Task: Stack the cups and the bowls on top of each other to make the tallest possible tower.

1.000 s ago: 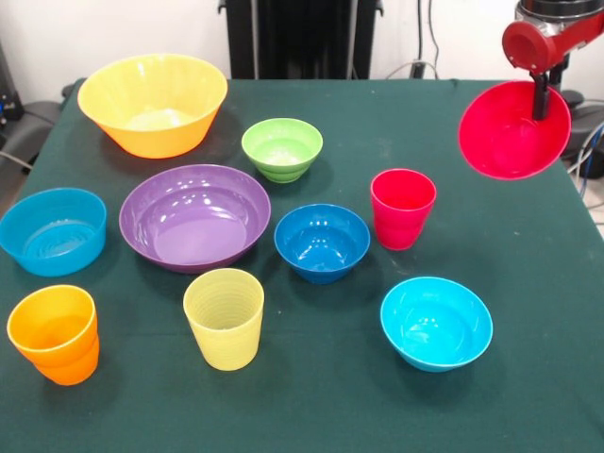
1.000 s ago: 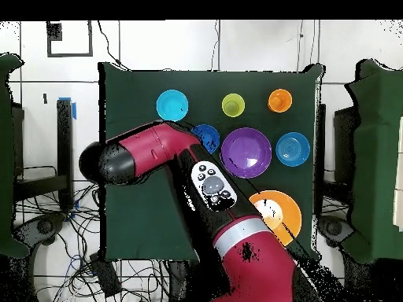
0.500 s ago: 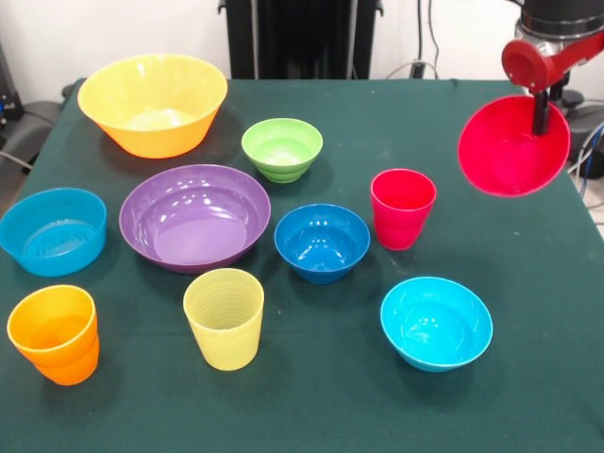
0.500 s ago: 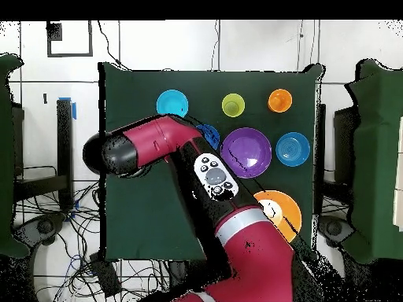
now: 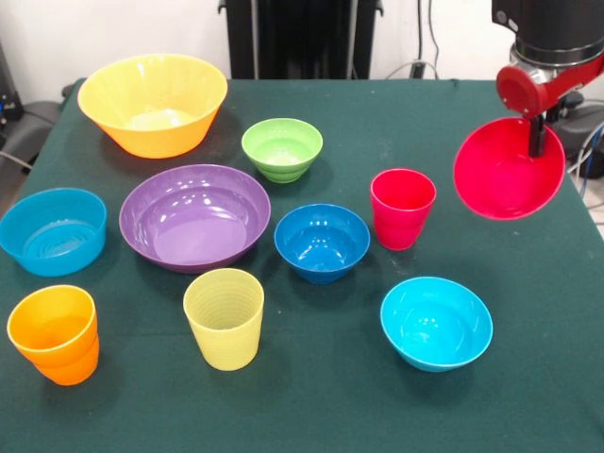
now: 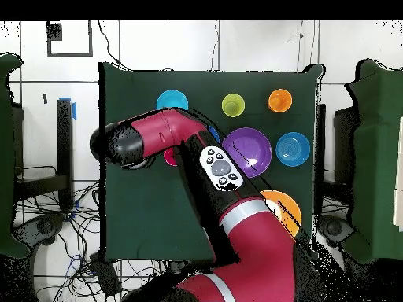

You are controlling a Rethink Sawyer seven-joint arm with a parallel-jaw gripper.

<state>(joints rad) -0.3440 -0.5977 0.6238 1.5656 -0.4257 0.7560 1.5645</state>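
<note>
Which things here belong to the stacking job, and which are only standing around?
Job: red bowl in the gripper; red cup; yellow cup; orange cup; the other six bowls.

Around: green tablecloth; cables on the floor.

I looked for writing and found none. No label, brand, number or sign could be read anywhere.

a dark green cloth [image 5: 311,396] is covering the table, a white wall [image 5: 113,33] is standing behind it – a white tiled floor [image 6: 260,47] with loose cables is lying around it.
</note>
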